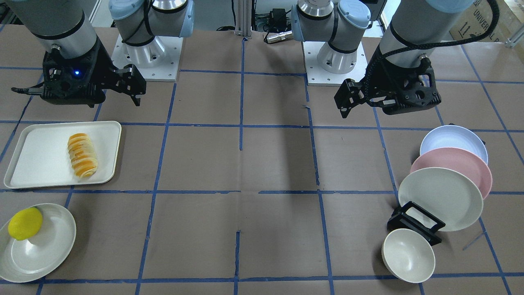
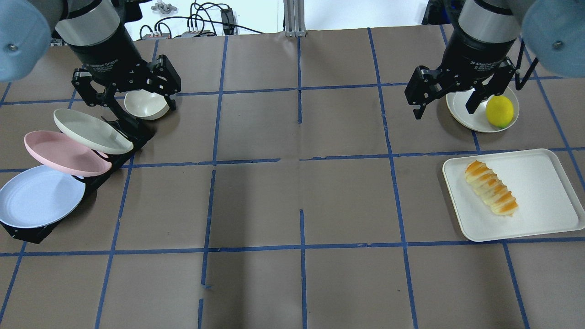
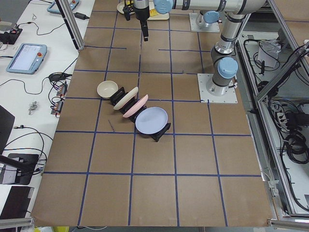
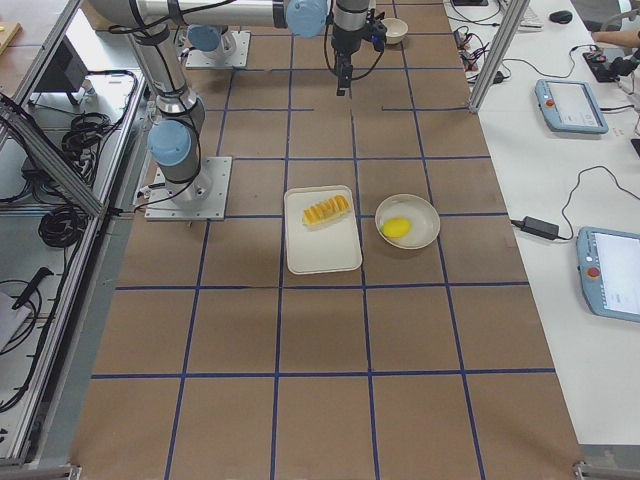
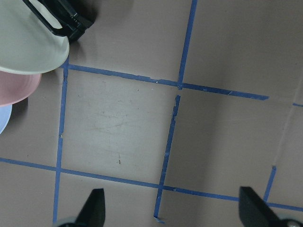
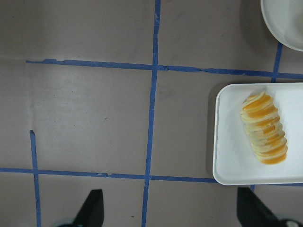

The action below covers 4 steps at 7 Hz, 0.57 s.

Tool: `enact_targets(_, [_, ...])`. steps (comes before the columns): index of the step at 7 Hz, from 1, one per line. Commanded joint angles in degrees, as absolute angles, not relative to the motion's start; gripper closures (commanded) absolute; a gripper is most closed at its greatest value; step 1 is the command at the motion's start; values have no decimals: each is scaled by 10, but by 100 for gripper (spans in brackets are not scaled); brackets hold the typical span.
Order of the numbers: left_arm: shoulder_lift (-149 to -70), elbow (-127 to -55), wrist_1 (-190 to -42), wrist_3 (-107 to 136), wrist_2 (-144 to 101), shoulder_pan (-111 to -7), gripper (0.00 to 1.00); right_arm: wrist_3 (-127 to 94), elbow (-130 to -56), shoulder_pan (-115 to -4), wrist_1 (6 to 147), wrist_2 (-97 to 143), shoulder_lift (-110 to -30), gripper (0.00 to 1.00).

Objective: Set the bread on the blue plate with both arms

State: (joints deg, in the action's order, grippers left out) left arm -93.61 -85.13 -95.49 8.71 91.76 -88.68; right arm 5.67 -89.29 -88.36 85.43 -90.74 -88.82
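Observation:
The bread (image 1: 82, 155), a ridged orange and cream loaf, lies on a white tray (image 1: 41, 143); it also shows in the overhead view (image 2: 491, 193) and the right wrist view (image 6: 264, 128). The blue plate (image 2: 39, 196) leans in a black rack (image 2: 32, 233), as the plate in that rack nearest the robot (image 1: 452, 141). My left gripper (image 2: 137, 103) hangs open and empty above the table beside the rack. My right gripper (image 2: 443, 109) hangs open and empty above the table beside the tray. Both wrist views show wide-apart fingertips (image 5: 97, 208) (image 6: 94, 208).
The rack also holds a pink plate (image 2: 59, 153) and a cream plate (image 2: 91, 130). A cream bowl (image 2: 144, 107) sits past the rack. A lemon (image 2: 499, 111) lies on a cream plate (image 2: 461, 112) beyond the tray (image 2: 539, 183). The brown table carries blue tape lines.

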Motion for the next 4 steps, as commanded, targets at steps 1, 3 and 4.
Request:
enact_targets(1, [-939, -853, -955, 87, 918, -886, 0, 61, -901, -882, 865, -907, -887, 2])
enact_targets(3, [-939, -852, -951, 23, 921, -878, 0, 173, -931, -816, 912, -918, -869, 4])
enact_targets(4, [-943, -853, -927, 16, 921, -878, 0, 308, -975, -755, 958, -920, -869, 11])
